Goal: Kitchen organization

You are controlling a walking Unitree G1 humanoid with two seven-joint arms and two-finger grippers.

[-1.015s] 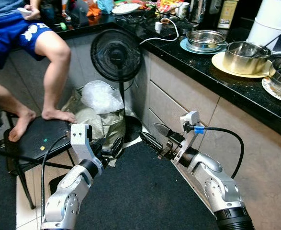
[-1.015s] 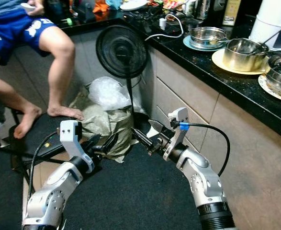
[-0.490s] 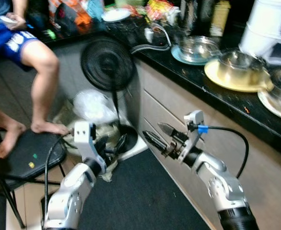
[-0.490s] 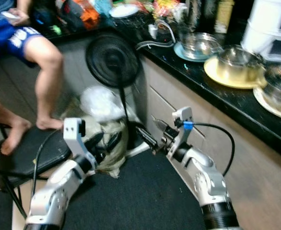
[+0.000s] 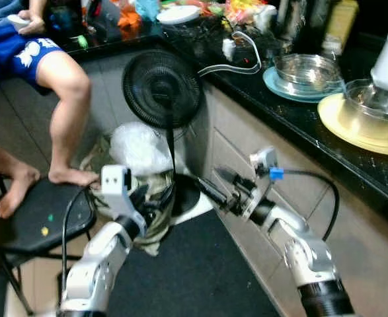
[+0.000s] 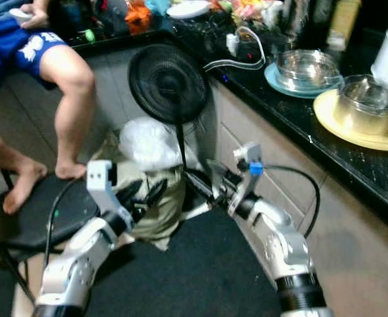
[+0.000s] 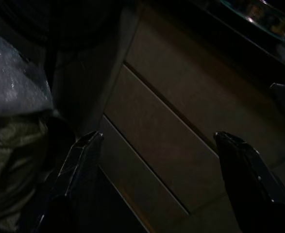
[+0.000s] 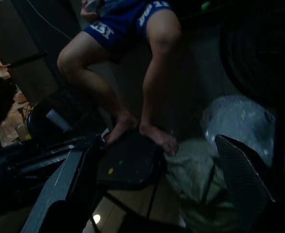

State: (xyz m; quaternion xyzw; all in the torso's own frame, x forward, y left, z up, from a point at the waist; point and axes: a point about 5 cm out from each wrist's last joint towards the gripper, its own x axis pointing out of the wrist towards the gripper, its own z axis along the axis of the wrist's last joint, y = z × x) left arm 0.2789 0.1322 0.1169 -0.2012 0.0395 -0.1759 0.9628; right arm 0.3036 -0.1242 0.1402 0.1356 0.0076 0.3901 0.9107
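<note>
Cookware is lined up on the black countertop [image 5: 293,112]: a glass bowl [image 5: 307,68] set on a teal plate [image 5: 281,84], a steel pot [image 5: 372,100] on a yellow plate [image 5: 342,125]; contents cannot be made out. Both the left gripper [image 5: 159,201] and right gripper [image 5: 215,185] are held spread wide and unladen, near the black fan [image 5: 162,89] and green sack [image 6: 155,191].

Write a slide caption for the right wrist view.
Open right gripper faces a seated person's bare feet on a black stool.
</note>
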